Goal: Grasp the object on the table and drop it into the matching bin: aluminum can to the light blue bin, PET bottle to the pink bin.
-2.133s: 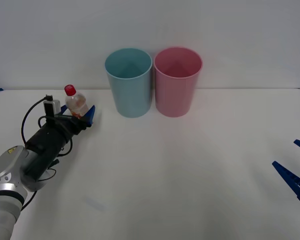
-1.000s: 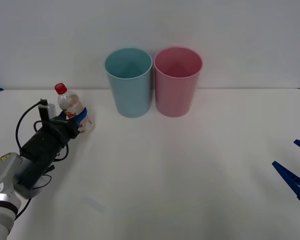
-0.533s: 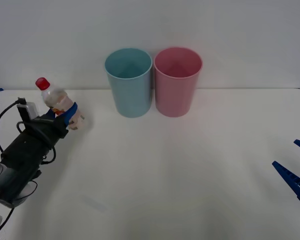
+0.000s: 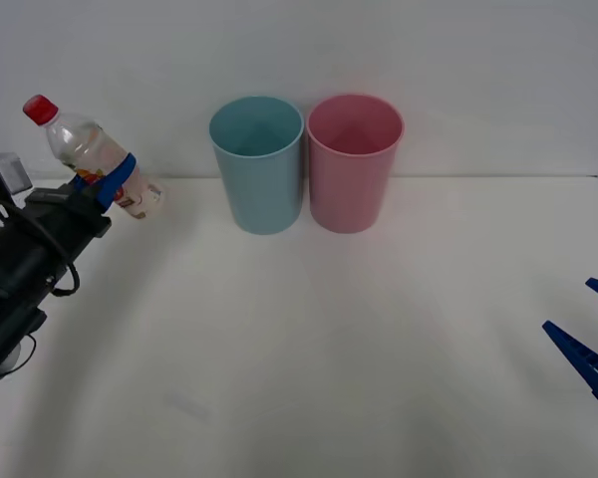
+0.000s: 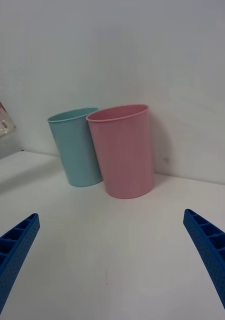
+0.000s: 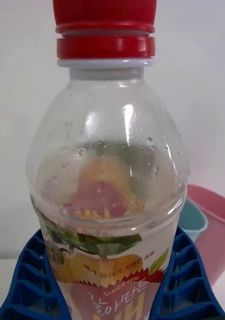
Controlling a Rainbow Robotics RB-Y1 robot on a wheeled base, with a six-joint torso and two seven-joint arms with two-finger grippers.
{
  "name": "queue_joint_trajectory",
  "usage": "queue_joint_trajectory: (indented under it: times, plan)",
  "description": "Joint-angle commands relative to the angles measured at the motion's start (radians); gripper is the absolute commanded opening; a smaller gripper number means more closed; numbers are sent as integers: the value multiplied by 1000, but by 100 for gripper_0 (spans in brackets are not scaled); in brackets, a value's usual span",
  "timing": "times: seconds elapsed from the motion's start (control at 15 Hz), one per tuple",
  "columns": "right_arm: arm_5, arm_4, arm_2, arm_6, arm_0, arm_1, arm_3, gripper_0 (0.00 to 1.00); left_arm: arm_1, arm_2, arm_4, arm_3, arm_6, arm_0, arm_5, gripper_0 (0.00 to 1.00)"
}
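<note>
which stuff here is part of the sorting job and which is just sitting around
In the job:
- plastic bottle, held up off the table in the left gripper, tilted
- pink bin, where the bottle belongs
- light blue bin, for cans, beside the pink one

Just waiting:
- right gripper, open, held above the table's right edge

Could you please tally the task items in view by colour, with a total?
Light blue bin: 1
Pink bin: 1
Red-capped clear PET bottle, held in the left gripper above the table: 1
Total: 3
</note>
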Motion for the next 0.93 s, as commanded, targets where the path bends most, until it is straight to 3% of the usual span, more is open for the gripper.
queue_joint_trajectory:
  times: [0.07, 0.27, 0.67, 0.8, 0.93]
  plan:
    - [0, 0, 0, 0, 0, 0, 0, 100, 4, 21, -43, -77, 118, -3, -7, 0]
    - [0, 0, 0, 0, 0, 0, 0, 100, 3, 34, -86, -124, 210, -29, -15, 0]
    - [0, 0, 0, 0, 0, 0, 0, 100, 7, 31, -89, -115, 251, -146, -102, 0]
    - [0, 0, 0, 0, 0, 0, 0, 100, 7, 0, -87, -75, 234, -210, -128, 0]
    - [0, 0, 0, 0, 0, 0, 0, 100, 9, -45, -70, -5, 144, -281, -145, 0]
